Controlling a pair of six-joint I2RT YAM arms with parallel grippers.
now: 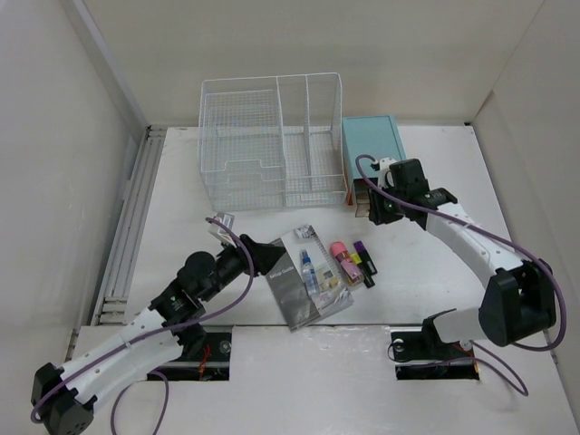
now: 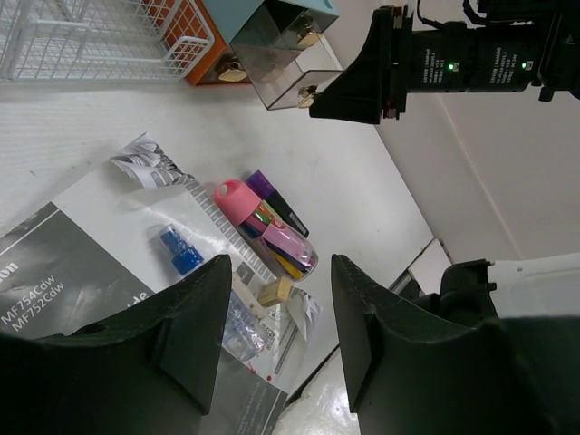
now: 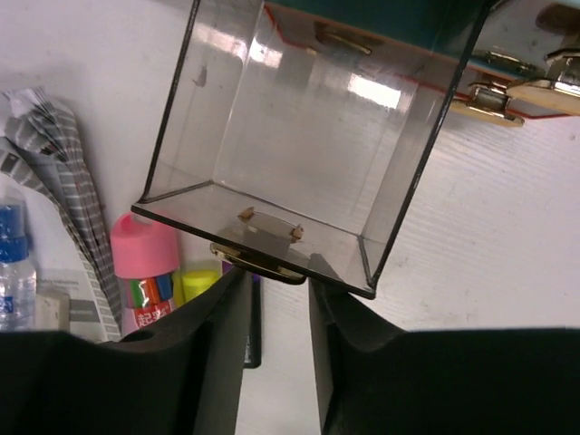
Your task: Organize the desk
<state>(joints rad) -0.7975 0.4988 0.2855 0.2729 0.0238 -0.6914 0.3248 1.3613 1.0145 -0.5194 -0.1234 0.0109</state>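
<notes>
Right gripper (image 3: 276, 272) narrow, fingertips flanking brass pull (image 3: 261, 265) of smoky clear plastic drawer (image 3: 290, 145), frame centre; cannot tell if clamped. Keep pull centred, move straight along slide, no twist. Left gripper (image 2: 279, 272) half-wide, empty. Matte white desk (image 1: 408, 290) fills overhead view's centre.

Bright, even light — soft shadows, sharp focus

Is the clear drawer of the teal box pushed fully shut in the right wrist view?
No, the clear drawer stands pulled well out of the teal box, so its whole open inside shows from above.
</notes>
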